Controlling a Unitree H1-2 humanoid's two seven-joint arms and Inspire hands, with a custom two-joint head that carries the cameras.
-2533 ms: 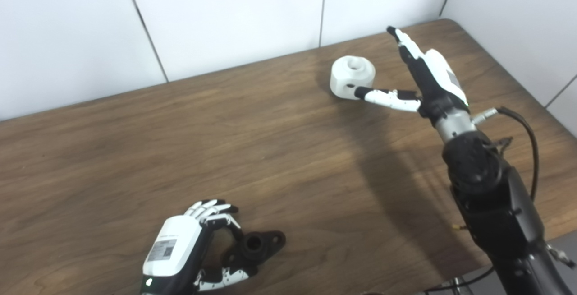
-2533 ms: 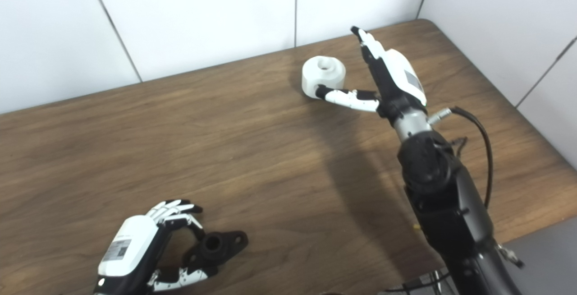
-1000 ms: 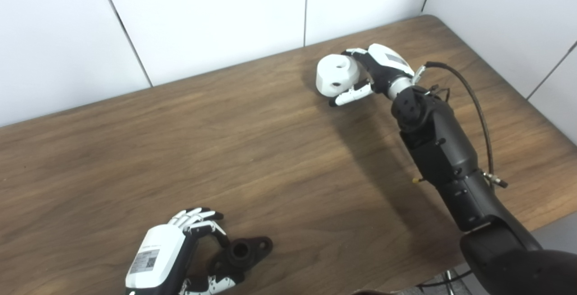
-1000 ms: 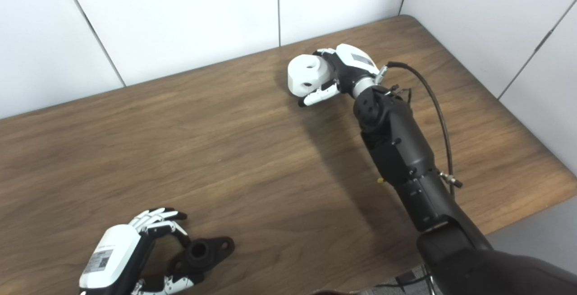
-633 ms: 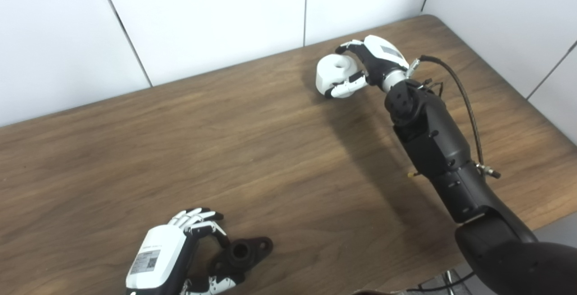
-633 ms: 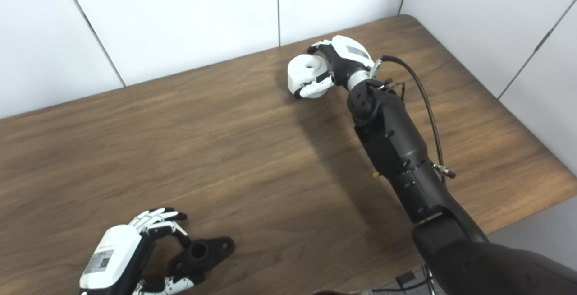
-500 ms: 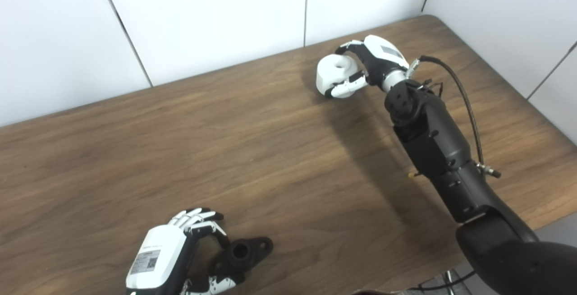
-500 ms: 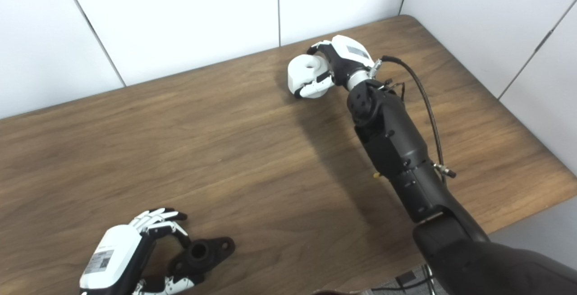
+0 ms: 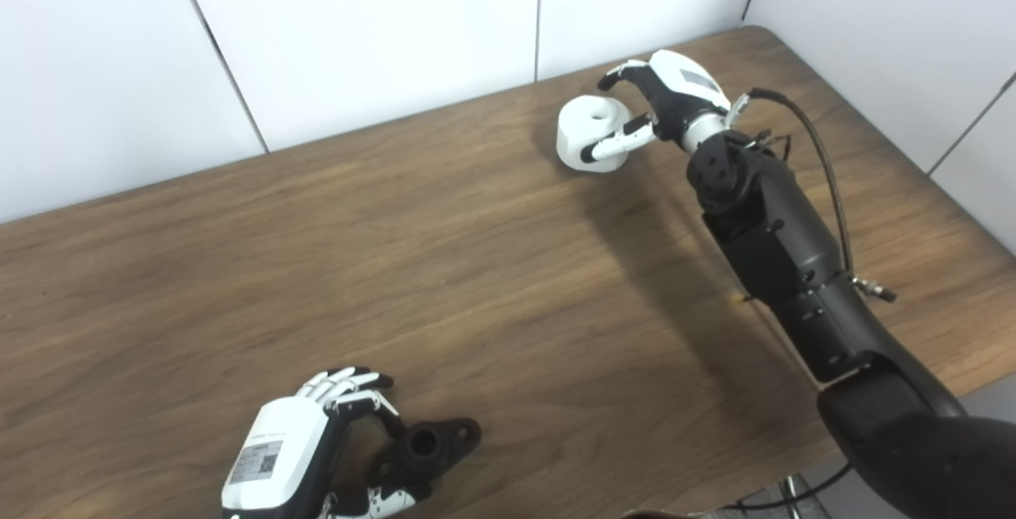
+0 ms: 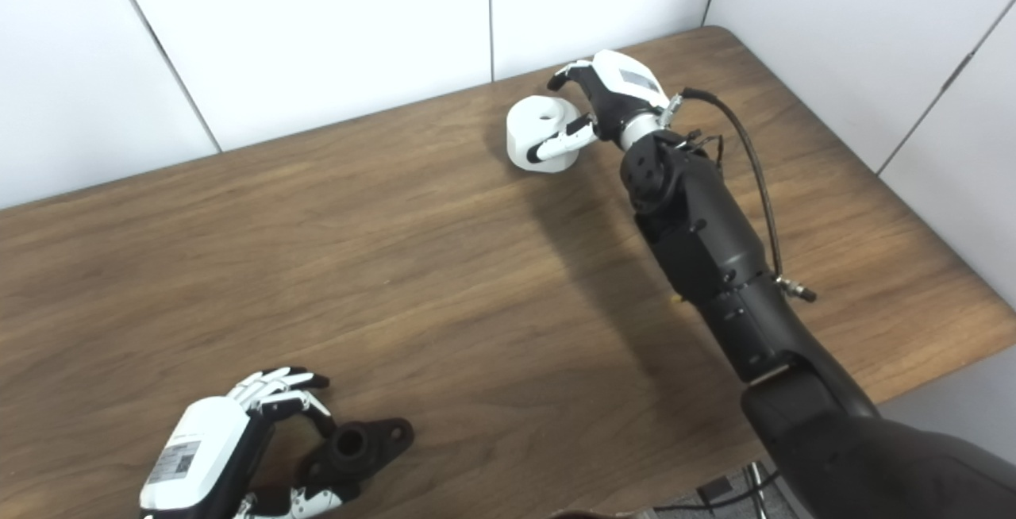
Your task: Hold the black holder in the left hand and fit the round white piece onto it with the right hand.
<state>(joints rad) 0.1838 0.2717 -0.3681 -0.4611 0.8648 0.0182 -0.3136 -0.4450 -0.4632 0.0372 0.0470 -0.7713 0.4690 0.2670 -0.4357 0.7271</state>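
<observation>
At the far end of the counter (image 9: 492,265), the right hand (image 9: 663,102) is curled around the round white piece (image 9: 583,134), thumb lying across its near side and fingers arched over the far rim. Whether the grip is truly tight cannot be told; the piece looks to be resting on the wood, hole facing up. Near the front edge, well apart from it, the left hand (image 9: 298,455) cups the black holder (image 9: 425,447), fingers bent over one end while the socket and the other lug stick out free.

The step in hand seems to be securing the white piece before carrying it. Doing it well probably means pressing thumb and fingers on opposite sides, below the rim, so the piece cannot roll out, and keeping the central hole uncovered. The left hand should firm its hold and tilt the socket upward to meet it.
</observation>
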